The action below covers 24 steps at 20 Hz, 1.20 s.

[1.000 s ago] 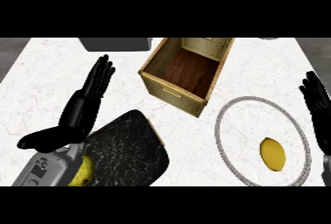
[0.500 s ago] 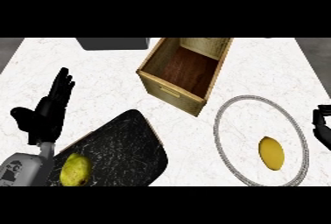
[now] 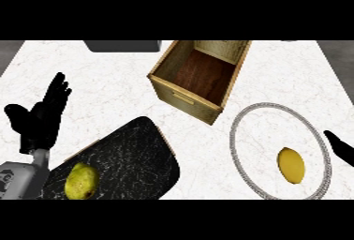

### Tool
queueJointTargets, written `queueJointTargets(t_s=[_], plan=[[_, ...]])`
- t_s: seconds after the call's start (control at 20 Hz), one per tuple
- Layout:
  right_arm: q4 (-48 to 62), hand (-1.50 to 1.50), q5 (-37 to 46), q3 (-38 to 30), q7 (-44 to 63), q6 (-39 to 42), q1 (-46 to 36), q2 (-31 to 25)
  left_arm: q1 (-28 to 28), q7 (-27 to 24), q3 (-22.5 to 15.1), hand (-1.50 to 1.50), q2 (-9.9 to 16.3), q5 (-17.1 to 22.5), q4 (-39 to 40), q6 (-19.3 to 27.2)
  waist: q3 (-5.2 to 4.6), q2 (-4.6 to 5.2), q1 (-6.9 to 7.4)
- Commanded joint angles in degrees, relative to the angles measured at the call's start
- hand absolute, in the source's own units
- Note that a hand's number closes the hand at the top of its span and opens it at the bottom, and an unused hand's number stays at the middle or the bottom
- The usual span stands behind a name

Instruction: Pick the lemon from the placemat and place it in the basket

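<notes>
A yellow lemon [image 3: 291,165] is lying on a round white placemat [image 3: 241,140] with a grey patterned rim, at the right of the counter. The robot's right hand [image 3: 341,147] is showing only as a black tip at the view's right edge, just beside the placemat's rim and apart from the lemon; whether its fingers are spread or curled cannot be told.

The left hand [image 3: 40,120] is hovering over the counter's left side with fingers straight and thumb spread wide, holding nothing. Just below and to its right, a black marbled cutting board is lying at an angle, carrying a yellow-green pear-shaped fruit [image 3: 80,181] near its lower left corner, close beside the grey left forearm [image 3: 17,180].

An open wooden basket [image 3: 188,100], box-shaped with a dark floor, is sitting tilted between the cutting board and the placemat, toward the counter's far side. The white marbled counter [image 3: 110,89] is stretching beneath it all, with a grey object [image 3: 123,45] at its far edge.
</notes>
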Motion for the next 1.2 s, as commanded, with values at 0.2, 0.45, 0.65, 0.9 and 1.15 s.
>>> queueJointTargets(t_s=[0.2,0.45,0.65,0.9,1.15], plan=[[-8.51,-1.5,4.12,5.31,25.43,21.12,10.5,-13.97,0.57,1.02,1.24,0.0,1.39,-0.04,-0.44,-0.14,-0.36,-0.15,-0.32],[-22.21,-1.5,-3.91,6.19,41.13,34.9,11.59,-20.46,1.36,0.68,0.64,0.0,-0.11,-0.58,-1.03,0.73,-0.14,-0.31,-0.29],[-30.5,-1.5,-12.39,-0.34,51.08,40.99,10.53,-23.98,0.29,0.23,1.81,0.0,-0.3,-0.06,0.82,-1.48,0.15,-0.07,-0.34],[-38.56,-1.5,-12.12,-4.72,51.13,42.35,18.17,-17.67,1.5,0.23,4.08,0.0,-0.84,-1.33,-0.15,-2.54,0.26,-0.16,-0.52],[-34.77,-1.5,-3.48,0.64,52.23,38.65,8.87,-11.23,0.64,2.82,2.24,0.0,-3.63,-4.46,-2.07,-1.94,0.28,-0.03,0.33]])
